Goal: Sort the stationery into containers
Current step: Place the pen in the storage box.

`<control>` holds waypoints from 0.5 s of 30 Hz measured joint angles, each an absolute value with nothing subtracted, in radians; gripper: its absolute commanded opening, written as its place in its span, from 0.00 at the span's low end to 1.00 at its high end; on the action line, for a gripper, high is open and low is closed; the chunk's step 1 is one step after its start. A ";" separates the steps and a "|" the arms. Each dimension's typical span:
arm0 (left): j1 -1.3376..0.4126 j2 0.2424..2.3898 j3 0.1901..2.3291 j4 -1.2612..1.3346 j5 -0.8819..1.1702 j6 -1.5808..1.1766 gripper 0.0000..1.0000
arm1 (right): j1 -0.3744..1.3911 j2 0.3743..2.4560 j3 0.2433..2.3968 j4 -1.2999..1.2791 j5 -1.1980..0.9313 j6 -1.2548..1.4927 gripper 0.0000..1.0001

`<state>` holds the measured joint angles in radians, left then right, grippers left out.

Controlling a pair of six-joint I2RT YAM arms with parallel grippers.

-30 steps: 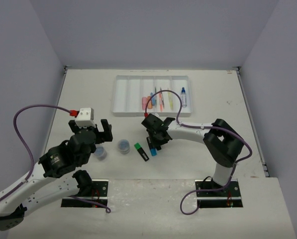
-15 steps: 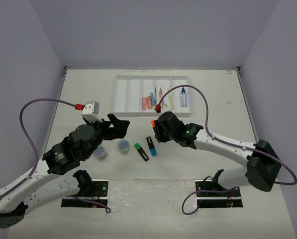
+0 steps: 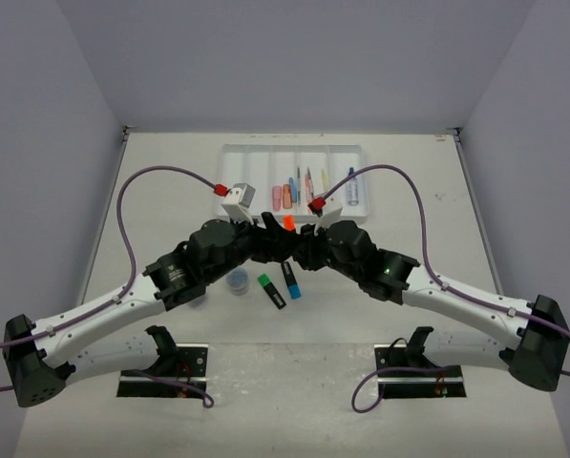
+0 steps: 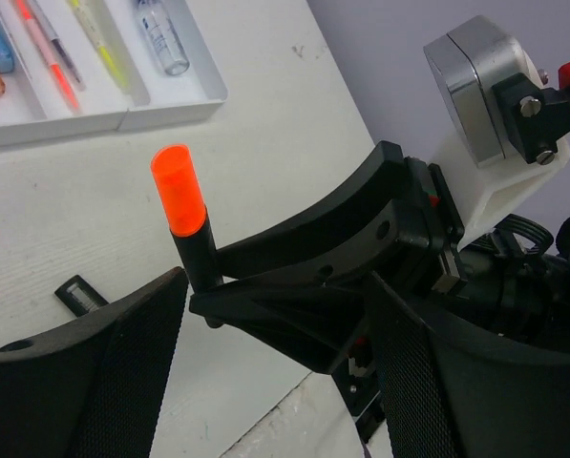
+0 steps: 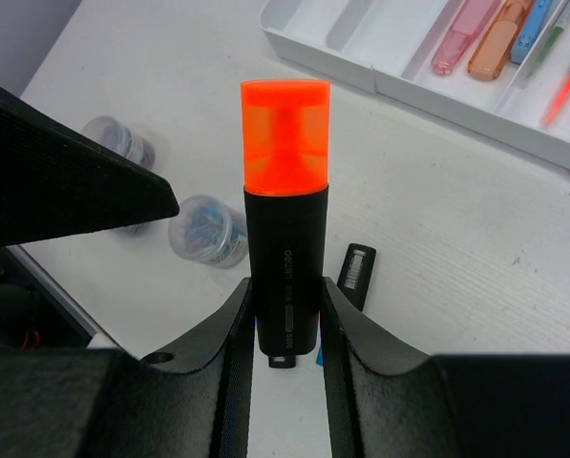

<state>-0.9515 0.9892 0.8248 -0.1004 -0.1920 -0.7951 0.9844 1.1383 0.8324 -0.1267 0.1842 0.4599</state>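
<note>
A black-bodied highlighter [image 5: 286, 258] with an orange cap [image 3: 289, 221] stands upright above the table, with my right gripper [image 5: 286, 286] shut on its lower body. My left gripper [image 4: 277, 286] is open and sits right next to it, its fingers [image 4: 94, 372] stopping short of the highlighter [image 4: 195, 253]. The white tray [image 3: 229, 186] lies at the back, holding pink [image 5: 466, 33], orange [image 5: 499, 38] and blue highlighters, thin pens and a blue-capped bottle [image 3: 352, 186]. On the table below lie a green-capped highlighter [image 3: 271, 290], a blue-capped one [image 3: 290, 280] and two clear tubs [image 5: 206, 229] [image 5: 122, 138].
Both arms meet over the middle of the table, just in front of the tray's near rim [image 4: 74, 124]. A purple cable loops from each wrist. The enclosure's walls stand on the left, right and back.
My right gripper has carried the orange-capped highlighter up and towards the tray. My left arm has swung right to meet it, and its jaws have narrowed a little.
</note>
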 measured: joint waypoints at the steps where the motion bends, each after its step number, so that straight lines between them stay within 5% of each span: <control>1: -0.952 0.989 0.825 -0.094 -0.188 -0.798 0.76 | 0.985 1.131 0.830 -0.120 0.186 0.460 0.00; 15: -0.943 0.861 0.805 -0.083 -0.247 -0.791 0.82 | 1.022 1.119 0.824 -0.050 0.217 0.507 0.00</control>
<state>-0.9429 0.8606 0.8053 -0.0830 -0.2474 -0.7913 1.0221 1.1185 0.8242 -0.0503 0.2165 0.5069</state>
